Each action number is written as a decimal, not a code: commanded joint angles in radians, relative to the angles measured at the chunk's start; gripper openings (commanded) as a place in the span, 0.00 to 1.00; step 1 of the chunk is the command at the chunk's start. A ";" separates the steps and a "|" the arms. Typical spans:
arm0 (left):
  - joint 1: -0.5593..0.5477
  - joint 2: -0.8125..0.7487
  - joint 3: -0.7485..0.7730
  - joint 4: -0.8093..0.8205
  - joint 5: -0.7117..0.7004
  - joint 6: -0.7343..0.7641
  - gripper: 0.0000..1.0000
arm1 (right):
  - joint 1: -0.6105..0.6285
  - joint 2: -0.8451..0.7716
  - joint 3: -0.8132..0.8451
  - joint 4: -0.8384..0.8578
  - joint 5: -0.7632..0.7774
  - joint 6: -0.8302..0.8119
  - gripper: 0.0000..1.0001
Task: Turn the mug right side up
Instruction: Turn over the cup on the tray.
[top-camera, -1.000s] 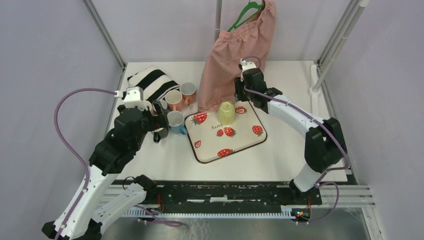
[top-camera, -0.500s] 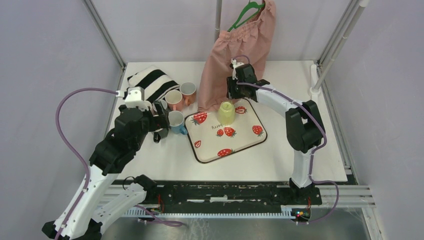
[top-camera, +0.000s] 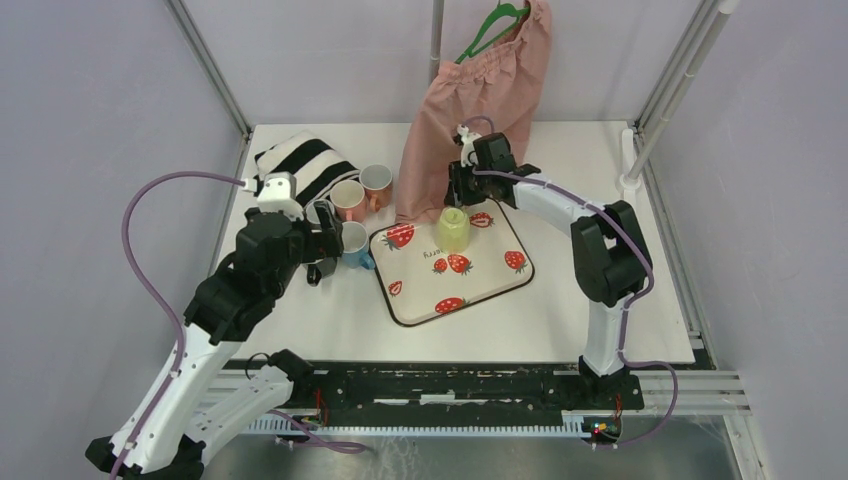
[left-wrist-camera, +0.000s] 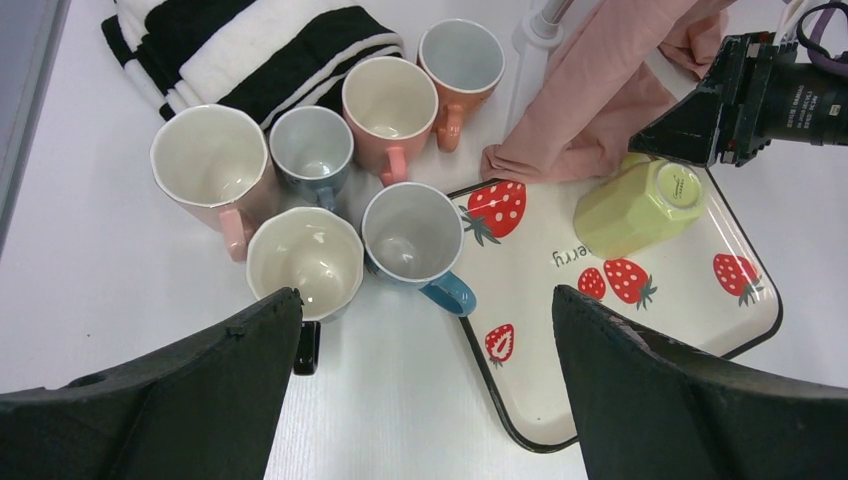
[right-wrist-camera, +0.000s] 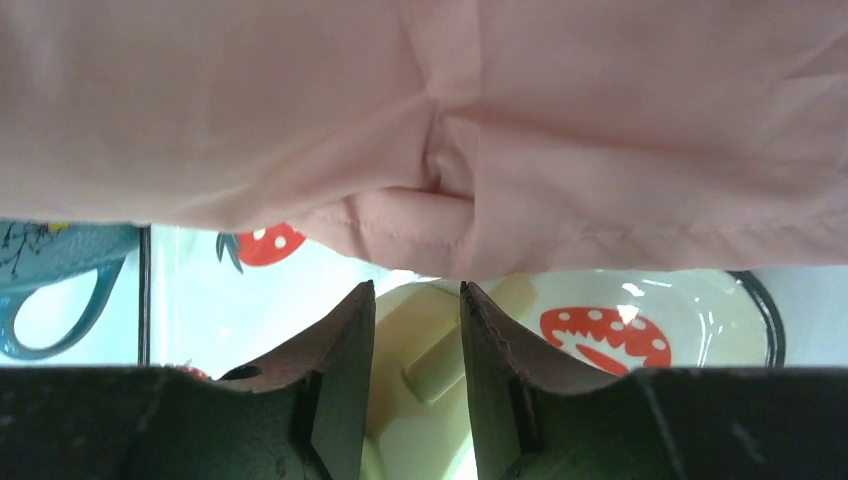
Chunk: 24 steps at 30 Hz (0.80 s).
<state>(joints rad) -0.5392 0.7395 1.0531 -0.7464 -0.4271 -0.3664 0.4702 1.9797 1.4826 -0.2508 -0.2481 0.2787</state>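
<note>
Seen from above, the yellow mug (top-camera: 452, 228) sat base-up on the far part of the strawberry tray (top-camera: 490, 285). The right gripper (top-camera: 455, 203) was at the tray's far edge, beside a hanging pink garment (top-camera: 470, 110). The left gripper (top-camera: 322, 243) hovered left of the tray. Its wrist view showed jaws spread wide above six upright cups (left-wrist-camera: 310, 260) left of the tray. The right wrist view showed fingers (right-wrist-camera: 340, 370) apart on either side of the mug's handle (right-wrist-camera: 440, 365); whether they pinched it could not be told.

You'll see a yellow-green mug (top-camera: 452, 229) on a white tray (top-camera: 490, 284) printed with red strawberries; at its ten o'clock, a black-and-white striped towel (top-camera: 302, 166).
</note>
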 joint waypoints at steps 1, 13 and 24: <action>-0.001 0.010 -0.004 0.028 0.023 -0.020 1.00 | 0.004 -0.072 -0.072 -0.014 -0.087 -0.042 0.42; -0.001 0.034 -0.010 0.034 0.035 -0.026 1.00 | 0.009 -0.186 -0.214 -0.038 -0.120 -0.090 0.40; -0.001 0.065 -0.010 0.049 0.057 -0.022 1.00 | 0.008 -0.281 -0.283 -0.193 0.161 -0.160 0.40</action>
<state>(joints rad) -0.5392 0.7925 1.0401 -0.7448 -0.3878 -0.3672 0.4759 1.7550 1.2285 -0.3660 -0.2096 0.1604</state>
